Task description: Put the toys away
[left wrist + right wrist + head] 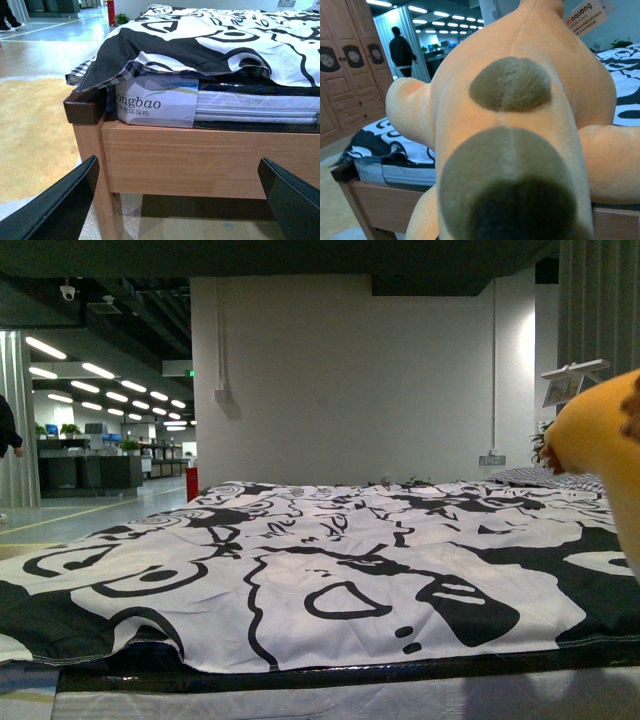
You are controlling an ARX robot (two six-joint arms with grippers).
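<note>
Obs: toy [606,445] seemingly aloft at bed's [300,570] right edge. My right pincer is hidden behind it: cannot tell grip. My left pincer [177,161] gapes, empty. Carry slowly, mind slipping.

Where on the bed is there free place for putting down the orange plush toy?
The black-and-white quilt is bare nearly everywhere, from its near edge to the white wall behind. Only the right side is crowded: the plush toy hangs there, with what looks like a pillow at the far right corner.
</note>
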